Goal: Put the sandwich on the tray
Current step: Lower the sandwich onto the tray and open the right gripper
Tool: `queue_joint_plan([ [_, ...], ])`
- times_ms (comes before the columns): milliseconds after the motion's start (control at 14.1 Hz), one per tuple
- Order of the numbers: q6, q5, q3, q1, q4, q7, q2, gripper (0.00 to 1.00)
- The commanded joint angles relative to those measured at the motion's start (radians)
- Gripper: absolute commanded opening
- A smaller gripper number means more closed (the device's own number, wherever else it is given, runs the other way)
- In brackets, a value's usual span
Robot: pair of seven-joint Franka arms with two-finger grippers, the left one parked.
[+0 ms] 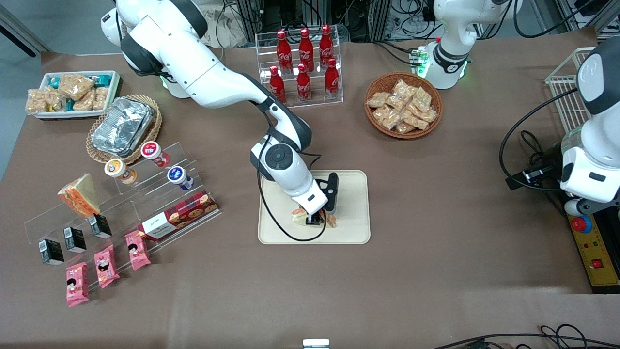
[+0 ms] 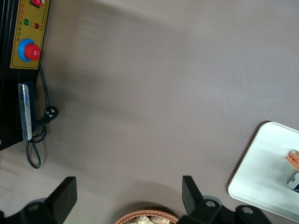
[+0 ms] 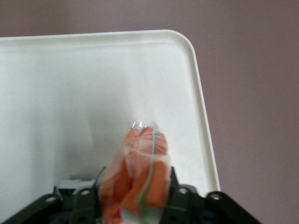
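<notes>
The clear-wrapped sandwich (image 1: 299, 216) with orange-red and green filling is over the cream-beige tray (image 1: 349, 194), at the part of the tray nearest the front camera. My right gripper (image 1: 316, 221) is shut on it from above, and the arm hides most of it. In the right wrist view the sandwich (image 3: 138, 170) sits between the two black fingers (image 3: 174, 181), its tip pointing over the tray (image 3: 70, 93), close to the tray's surface. Whether it touches the tray, I cannot tell. The left wrist view shows a tray corner (image 2: 261, 172) and the sandwich's end (image 2: 293, 161).
A triangular sandwich (image 1: 80, 195) stands on a clear acrylic shelf (image 1: 145, 194) with small packs, away from the working arm's end. A foil container (image 1: 122, 127), a white snack bin (image 1: 72, 94), a cola bottle rack (image 1: 302, 63) and a snack basket (image 1: 403, 105) are farther from the camera.
</notes>
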Motion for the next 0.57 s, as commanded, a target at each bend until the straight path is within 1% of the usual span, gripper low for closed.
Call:
queue_joint_plan([
  [0,-0.046,-0.004,0.058,-0.052,0.012,-0.008,-0.019,0.99],
  [142,-0.176,0.002,0.185,-0.163,0.006,0.018,-0.057,0.99],
  [213,-0.239,0.002,0.222,-0.204,-0.001,0.032,-0.088,0.99],
  [355,-0.392,0.003,0.230,-0.250,-0.003,0.105,-0.164,0.99],
  [496,-0.550,0.003,0.230,-0.292,-0.003,0.254,-0.236,0.99],
])
